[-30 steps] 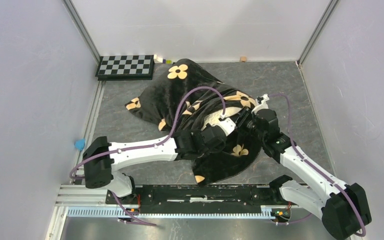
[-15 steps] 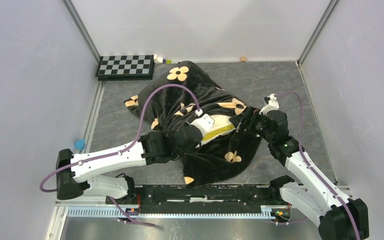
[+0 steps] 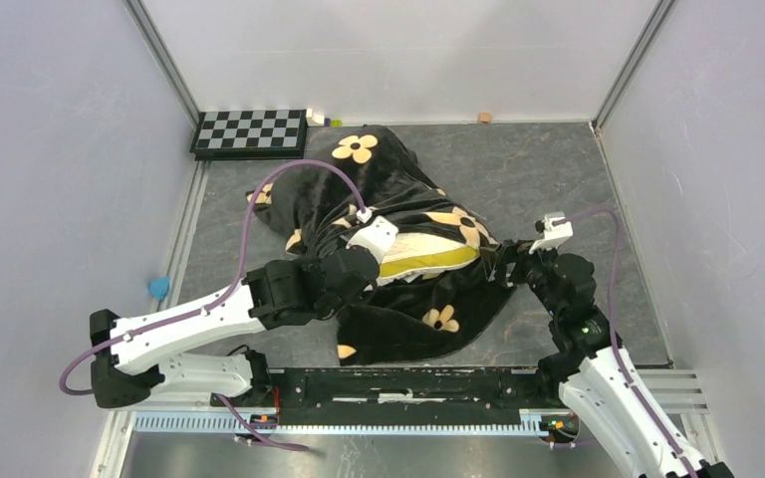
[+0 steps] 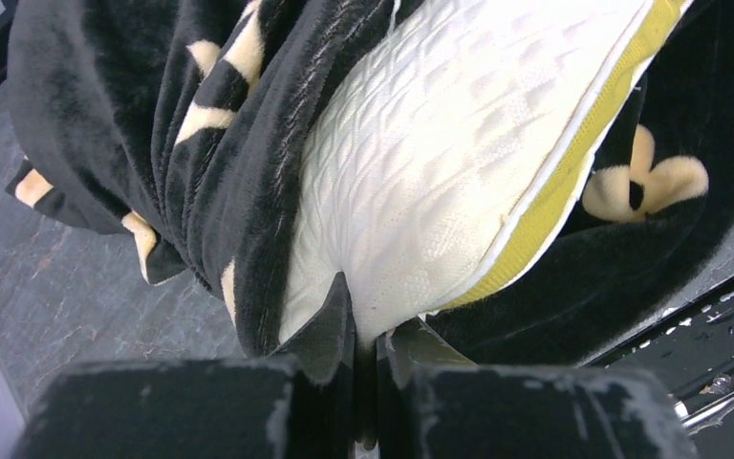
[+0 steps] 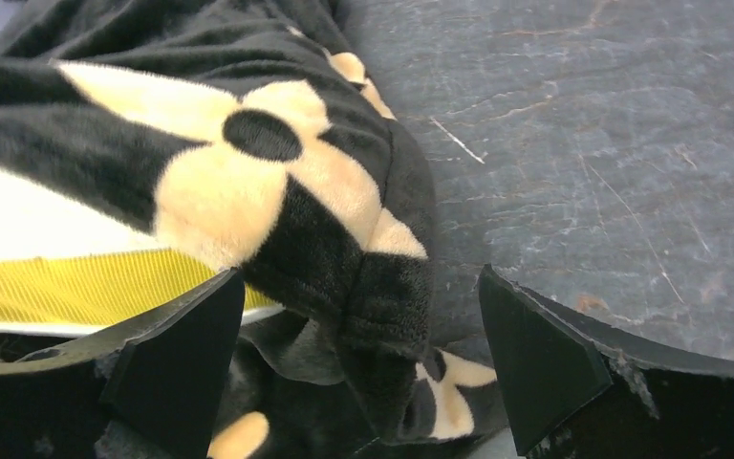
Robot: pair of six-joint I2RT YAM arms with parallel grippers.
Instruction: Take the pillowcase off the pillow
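The black plush pillowcase (image 3: 379,189) with tan flowers lies bunched mid-table. The cream quilted pillow (image 3: 428,251) with its olive-yellow trim pokes out of the case's open end. My left gripper (image 3: 367,261) is shut on a fold of the pillow's cream fabric (image 4: 420,182), the case (image 4: 201,143) bunched beside it. My right gripper (image 3: 510,267) is open at the case's right edge. In the right wrist view its fingers (image 5: 177,359) stand wide apart around a hem of the pillowcase (image 5: 382,287) without pinching it. The pillow's yellow trim (image 5: 76,285) shows at the left.
A black-and-white checkerboard (image 3: 250,132) lies at the back left. Small blocks (image 3: 484,118) sit along the back wall. Grey walls enclose the table on three sides. A black rail (image 3: 408,386) runs along the near edge.
My left arm has drawn back left with the pillow, baring more cream and yellow. My right gripper has opened, let go of the case and pulled back to the right.
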